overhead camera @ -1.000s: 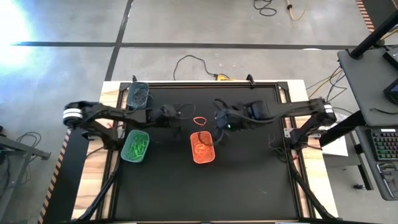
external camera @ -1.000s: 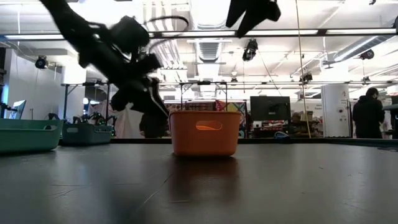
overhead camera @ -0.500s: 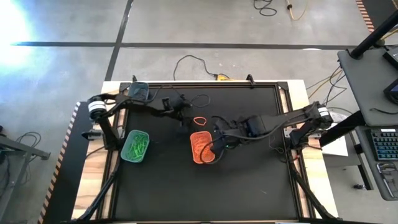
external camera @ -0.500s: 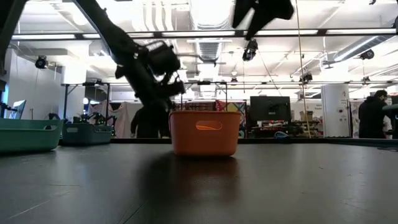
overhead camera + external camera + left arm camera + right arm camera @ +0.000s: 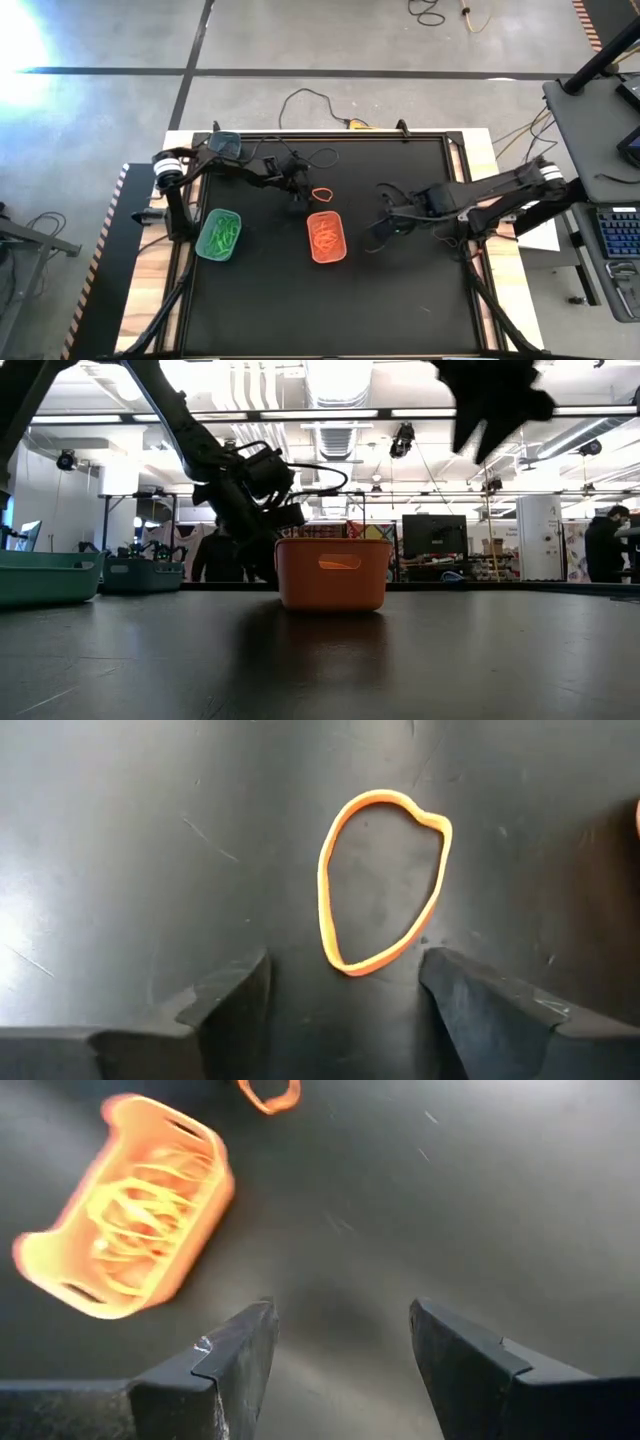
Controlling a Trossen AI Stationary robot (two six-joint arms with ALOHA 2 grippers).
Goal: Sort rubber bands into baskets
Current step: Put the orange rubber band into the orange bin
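Hovering over the table, my left gripper (image 5: pixel 345 982) has its fingers apart, with the orange rubber band (image 5: pixel 383 880) lying loose just ahead between them.

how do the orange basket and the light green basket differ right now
The orange basket sits near the table's middle and holds orange rubber bands; the light green basket sits toward the table's left edge and holds green rubber bands. The orange basket has a loose orange band lying on the table just behind it, with the left gripper beside that band; nothing loose shows by the green one. Both are small, shallow, rounded trays.
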